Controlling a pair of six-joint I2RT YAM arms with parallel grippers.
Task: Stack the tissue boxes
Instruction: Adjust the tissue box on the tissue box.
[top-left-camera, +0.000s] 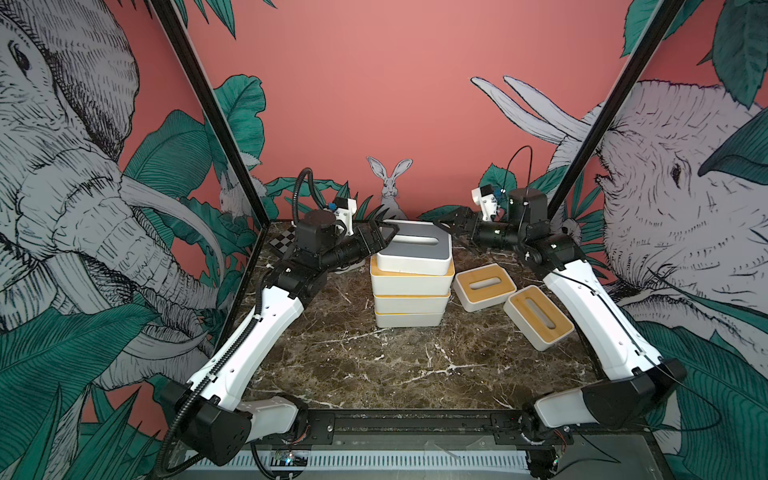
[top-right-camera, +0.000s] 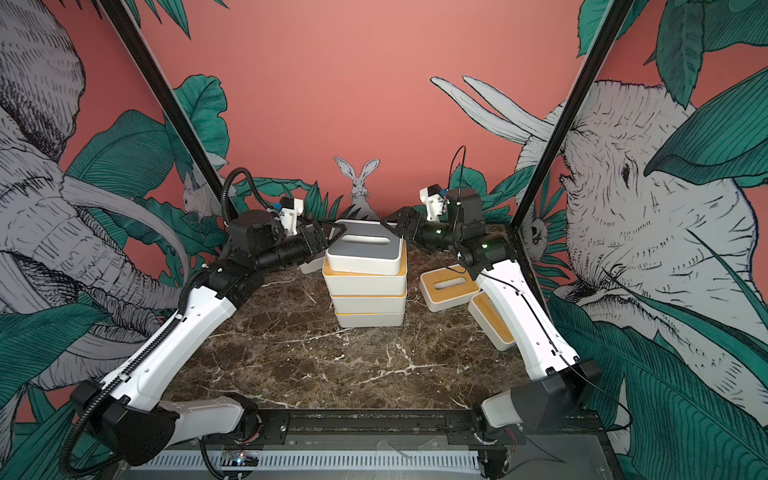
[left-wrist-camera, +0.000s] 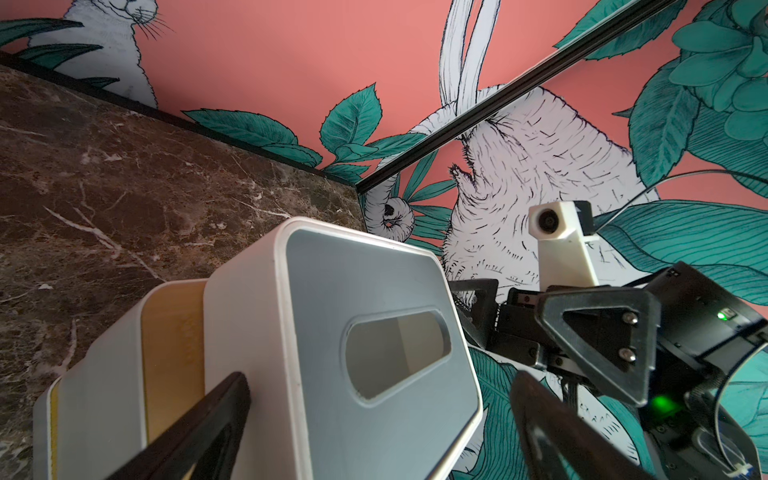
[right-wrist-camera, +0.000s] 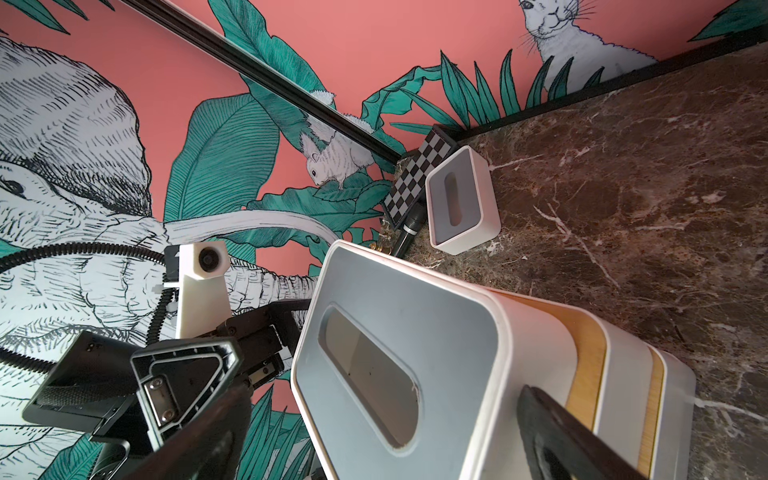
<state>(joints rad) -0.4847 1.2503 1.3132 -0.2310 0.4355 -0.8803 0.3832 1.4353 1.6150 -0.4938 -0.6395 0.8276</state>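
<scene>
**Two wide-open grippers flank the top of a four-box stack**

At the centre of the brown, white-veined marble table, four white, round-cornered tissue boxes are stacked. The top grey-lidded box sits skewed, overhanging the bamboo lid below. The left gripper and right gripper bracket its short ends, fingers spread wide (contact unclear). Two bamboo-lidded boxes lie right, beside the right arm. Another grey box sits far left beside a checkerboard case. Open marble spans the near half.
</scene>
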